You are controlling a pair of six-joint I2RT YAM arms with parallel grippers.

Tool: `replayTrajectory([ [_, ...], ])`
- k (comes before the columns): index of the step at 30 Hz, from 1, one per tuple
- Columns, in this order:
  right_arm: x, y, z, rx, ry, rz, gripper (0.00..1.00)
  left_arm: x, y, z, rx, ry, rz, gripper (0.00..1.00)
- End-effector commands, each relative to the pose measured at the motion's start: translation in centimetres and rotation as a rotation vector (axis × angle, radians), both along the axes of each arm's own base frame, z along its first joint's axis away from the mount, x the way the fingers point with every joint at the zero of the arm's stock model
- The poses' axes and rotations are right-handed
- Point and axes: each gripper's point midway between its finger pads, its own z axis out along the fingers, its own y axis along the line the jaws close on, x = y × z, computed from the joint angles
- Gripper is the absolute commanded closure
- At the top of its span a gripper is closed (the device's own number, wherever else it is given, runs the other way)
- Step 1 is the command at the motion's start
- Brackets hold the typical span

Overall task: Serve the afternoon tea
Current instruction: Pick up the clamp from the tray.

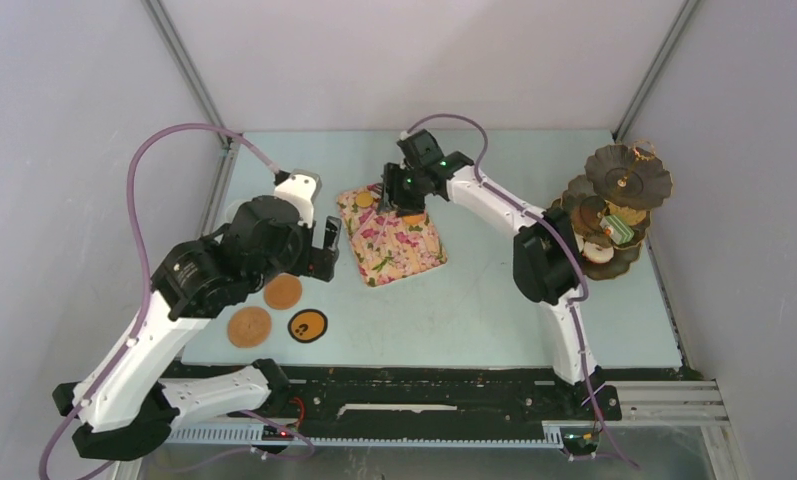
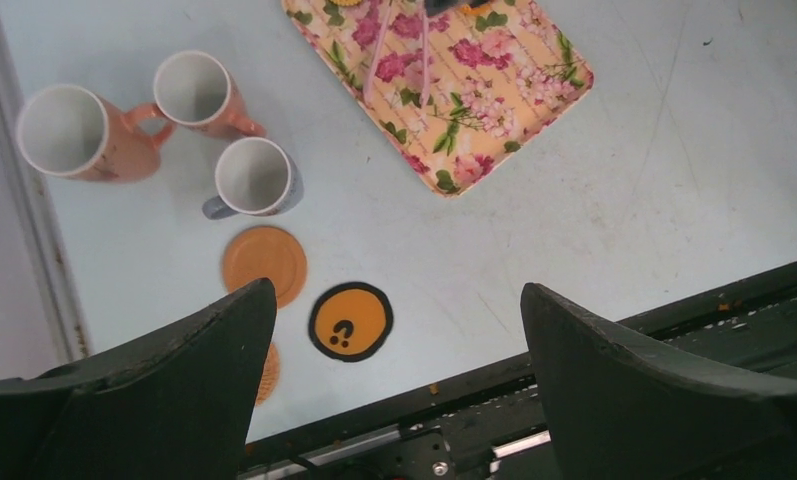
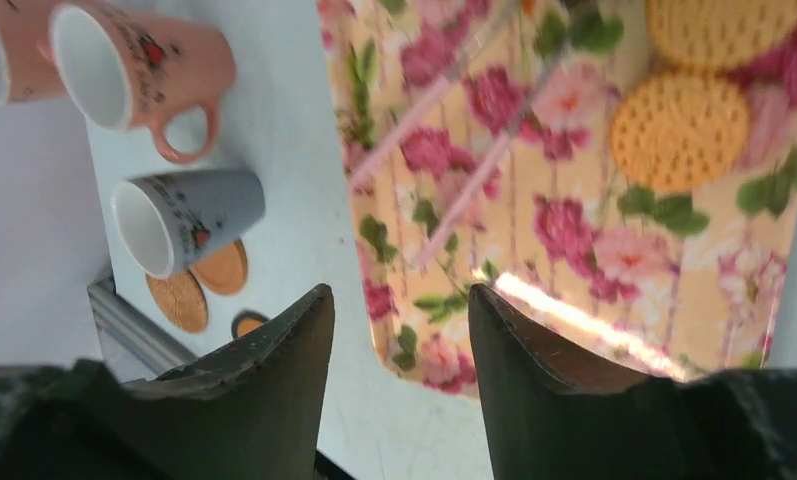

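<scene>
I have the tray (image 1: 389, 238) lying on the tabletop (image 1: 474, 300), left of centre and toward the far side. Two biscuits (image 3: 679, 130) sit at its far end, and the tongs (image 2: 399, 60) lie on it too, running toward its middle. Left of the tray stand three mugs (image 2: 259, 175) in a close cluster. Just near of them lie three coasters (image 1: 283, 291), one farther and two nearer side by side, close to the tabletop's near edge. The tiered stand (image 1: 629, 180) sits well apart at the right edge, with sweets (image 1: 619, 232) on its lower tiers.
</scene>
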Motion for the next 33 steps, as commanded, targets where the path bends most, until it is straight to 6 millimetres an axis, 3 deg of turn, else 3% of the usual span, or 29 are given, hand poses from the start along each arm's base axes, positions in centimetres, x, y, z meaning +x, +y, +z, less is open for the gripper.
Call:
replayTrajectory([
  [1, -1.2, -3.4, 3.7, 0.116, 0.042, -0.053, 0.42, 0.5, -2.0, -0.8, -0.183, 0.068, 0.009, 0.0],
  [7, -6.3, -10.5, 5.9, 0.034, 0.083, -0.011, 0.37, 4.0, -5.4, -4.5, -0.359, 0.21, 0.043, 0.05],
  [11, -8.7, -15.9, 6.7, 0.007, 0.096, -0.054, 0.37, 8.6, -7.2, -6.9, -0.352, 0.235, 0.066, 0.12],
  [16, -11.6, -20.2, 7.1, 0.056, 0.101, -0.083, 0.36, 14.8, -9.0, -12.4, -0.231, 0.285, 0.103, 0.26],
  [20, -13.5, -21.4, 7.4, 0.002, 0.041, -0.023, 0.36, 19.0, -10.2, -16.5, -0.12, 0.297, 0.083, 0.31],
  [21, -13.8, -21.3, 7.4, 0.006, 0.04, -0.018, 0.36, 19.8, -10.4, -18.4, -0.076, 0.325, 0.082, 0.31],
  [24, -14.5, -20.7, 8.0, 0.053, 0.03, 0.004, 0.36, 21.5, -10.0, -21.5, 0.011, 0.365, 0.085, 0.34],
  [28, -14.6, -20.8, 8.7, 0.06, -0.005, 0.018, 0.36, 22.8, -9.8, -23.8, 0.062, 0.412, 0.093, 0.36],
  [33, -14.8, -21.1, 7.5, 0.059, 0.018, 0.002, 0.36, 23.4, -9.1, -25.8, 0.141, 0.441, 0.085, 0.41],
])
